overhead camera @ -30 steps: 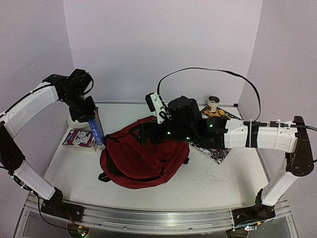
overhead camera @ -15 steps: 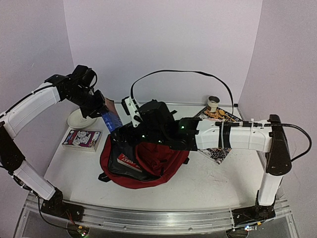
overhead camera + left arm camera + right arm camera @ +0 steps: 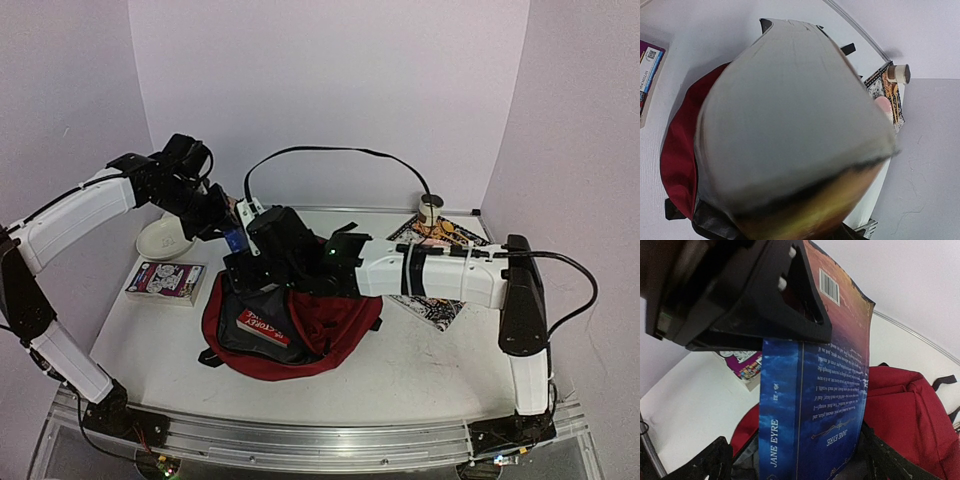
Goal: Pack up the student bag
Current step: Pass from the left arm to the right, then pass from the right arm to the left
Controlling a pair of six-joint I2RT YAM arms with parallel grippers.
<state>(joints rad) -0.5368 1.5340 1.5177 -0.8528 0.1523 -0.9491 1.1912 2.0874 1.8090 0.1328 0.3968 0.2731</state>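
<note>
Student bag (image 3: 310,345): lay open on counter (image 3: 420,370) | left fingers (image 3: 790,315): clamped book (image 3: 815,405) above mouth | right fingers (image 3: 705,460): spread apart | risk: judged likely to snag rim if tilted

Blue Jane Eyre book (image 3: 810,415) pinched at its top by the left gripper (image 3: 792,315), hanging over the red bag (image 3: 905,405).

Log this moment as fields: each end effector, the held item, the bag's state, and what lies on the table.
left end effector: shut on Jane Eyre book, over the bag's opening
right end effector: open, fingers either side of the book's lower end
student bag: open, grey lining showing, red-covered item inside
on table: purple book left of bag, patterned cloth right
</note>
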